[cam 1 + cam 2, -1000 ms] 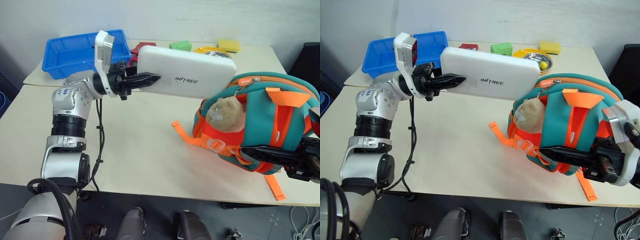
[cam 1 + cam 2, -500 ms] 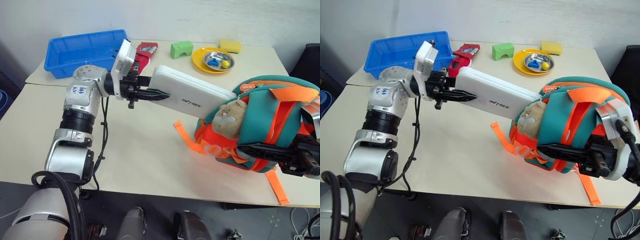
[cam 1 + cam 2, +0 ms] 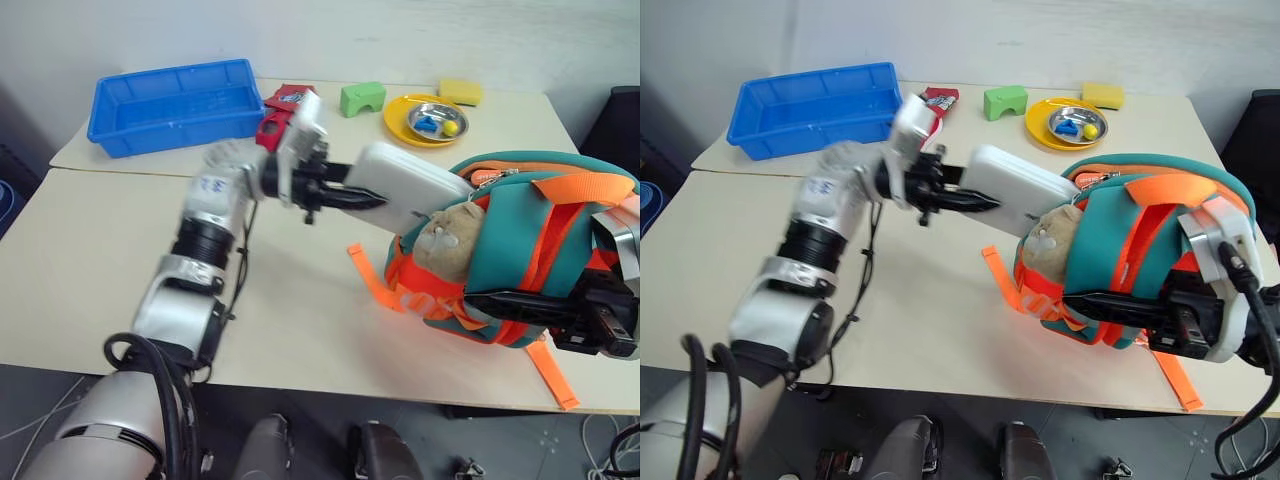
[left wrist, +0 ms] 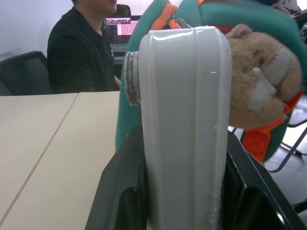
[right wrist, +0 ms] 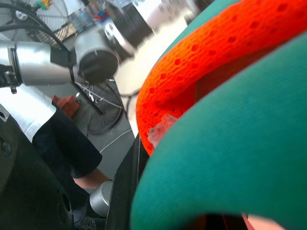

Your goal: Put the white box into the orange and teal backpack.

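As left end effector (image 3: 362, 199) clamps white box (image 3: 410, 190), lettering hidden

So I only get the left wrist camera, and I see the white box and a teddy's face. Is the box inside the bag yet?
Observer: Not fully. The white box has its far end at the opening of the orange and teal backpack, above the plush toy; most of it is outside.
Operator: Who's holding the bag?
Observer: The right gripper is shut on the backpack's lower front edge, below the toy.
Operator: And who's got the box?
Observer: The left gripper clamps its near end and points across the table toward the bag.
Operator: Anything else on the table?
Observer: A blue bin sits at the far side.
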`<state>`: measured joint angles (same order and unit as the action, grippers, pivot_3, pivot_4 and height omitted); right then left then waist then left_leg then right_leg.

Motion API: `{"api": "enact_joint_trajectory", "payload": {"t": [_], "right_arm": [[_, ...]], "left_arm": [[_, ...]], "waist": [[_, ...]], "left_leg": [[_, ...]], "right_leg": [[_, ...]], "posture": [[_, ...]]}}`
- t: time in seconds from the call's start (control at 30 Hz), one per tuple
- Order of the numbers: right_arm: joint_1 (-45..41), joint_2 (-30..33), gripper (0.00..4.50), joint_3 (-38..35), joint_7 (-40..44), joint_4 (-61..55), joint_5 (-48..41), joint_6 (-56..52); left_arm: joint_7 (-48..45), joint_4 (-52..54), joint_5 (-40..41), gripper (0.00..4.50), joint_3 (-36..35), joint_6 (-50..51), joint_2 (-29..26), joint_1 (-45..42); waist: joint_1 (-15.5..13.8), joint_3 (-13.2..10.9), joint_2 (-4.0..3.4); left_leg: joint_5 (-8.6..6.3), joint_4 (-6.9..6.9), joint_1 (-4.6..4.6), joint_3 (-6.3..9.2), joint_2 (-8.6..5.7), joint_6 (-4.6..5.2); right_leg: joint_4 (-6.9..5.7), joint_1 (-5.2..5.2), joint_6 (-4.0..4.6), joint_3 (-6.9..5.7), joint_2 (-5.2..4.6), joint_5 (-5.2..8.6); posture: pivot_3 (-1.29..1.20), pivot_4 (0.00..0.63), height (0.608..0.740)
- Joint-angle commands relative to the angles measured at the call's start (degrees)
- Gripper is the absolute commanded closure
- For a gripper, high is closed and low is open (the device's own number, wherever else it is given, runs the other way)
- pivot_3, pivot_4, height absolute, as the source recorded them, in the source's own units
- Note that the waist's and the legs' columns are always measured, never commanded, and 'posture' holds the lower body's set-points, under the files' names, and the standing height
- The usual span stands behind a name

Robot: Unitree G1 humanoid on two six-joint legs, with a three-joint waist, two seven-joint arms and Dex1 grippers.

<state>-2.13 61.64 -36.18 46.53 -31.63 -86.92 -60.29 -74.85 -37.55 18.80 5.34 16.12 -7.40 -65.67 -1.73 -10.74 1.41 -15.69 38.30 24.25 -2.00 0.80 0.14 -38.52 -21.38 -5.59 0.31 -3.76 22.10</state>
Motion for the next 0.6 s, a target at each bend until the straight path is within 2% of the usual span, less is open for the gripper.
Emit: {"api": "enact_joint_trajectory", "payload": {"t": [0.03,0.13,0.23,0.33,0.5,0.57,0.6], "right_arm": [[-0.65,-0.89,4.44,-0.08,-1.8,-1.5,-1.8,2.16],[0.52,-1.57,4.44,-0.26,-2.79,-2.43,-1.9,2.63],[1.98,-2.06,4.44,-0.95,-3.97,-3.11,-2.24,3.06],[3.92,-2.45,4.5,-2.08,-4.28,-3.45,-2.11,3.24],[6.72,-3.14,4.5,-3.15,-4.88,-4.03,-1.91,4.21],[7.35,-3.42,4.5,-3.18,-5.05,-4.31,-1.66,4.67],[7.58,-3.55,4.5,-3.06,-5.12,-4.37,-1.36,4.89]], "left_arm": [[10.34,3.41,-3.12,3.19,2.87,-2.89,8.13,0.48],[16.3,2.16,-6.53,3.19,4.63,-5.62,12.34,1.57],[18.3,3.2,-7.41,3.19,5.37,-4.86,13.44,2.53],[15.79,6.29,-6.0,2.24,4.82,-1.66,10.43,3.54],[12.38,11.58,-3.78,0.72,2.07,2.48,1.88,4.35],[10.81,13.58,-1.12,0.15,0.26,5.27,-0.95,4.28],[9.73,14.75,0.24,0.04,-0.62,6.55,-2.31,4.31]], "waist": [[0.0,-0.01,0.02],[0.25,-0.02,0.03],[0.43,0.0,0.0],[0.38,0.0,0.0],[0.57,0.0,-0.01],[0.52,0.01,-0.01],[0.46,0.01,-0.02]], "left_leg": [[-0.01,0.0,0.03,-0.01,-0.02,0.03],[-0.04,0.0,0.03,-0.06,-0.04,0.09],[-0.04,-0.1,-0.1,-0.09,-0.01,0.09],[-0.03,-0.11,-0.15,-0.06,0.04,0.08],[0.01,-0.11,-0.16,-0.07,0.04,0.02],[0.02,-0.11,-0.15,-0.06,0.05,0.0],[0.02,-0.11,-0.15,-0.06,0.05,0.0]], "right_leg": [[0.01,0.01,-0.07,0.01,-0.01,-0.04],[0.12,0.0,-0.12,0.04,-0.01,-0.06],[0.09,0.0,-0.12,0.13,0.11,-0.06],[0.02,0.0,-0.11,0.12,0.16,-0.06],[0.01,-0.01,-0.11,0.15,0.17,-0.06],[0.0,-0.01,-0.11,0.14,0.16,-0.06],[0.0,-0.01,-0.11,0.14,0.15,-0.06]], "posture": [[0.0,0.15,0.74],[0.0,0.15,0.74],[0.0,0.15,0.74],[0.0,0.15,0.74],[0.0,0.15,0.74],[0.0,0.15,0.74],[0.0,0.15,0.74]]}}
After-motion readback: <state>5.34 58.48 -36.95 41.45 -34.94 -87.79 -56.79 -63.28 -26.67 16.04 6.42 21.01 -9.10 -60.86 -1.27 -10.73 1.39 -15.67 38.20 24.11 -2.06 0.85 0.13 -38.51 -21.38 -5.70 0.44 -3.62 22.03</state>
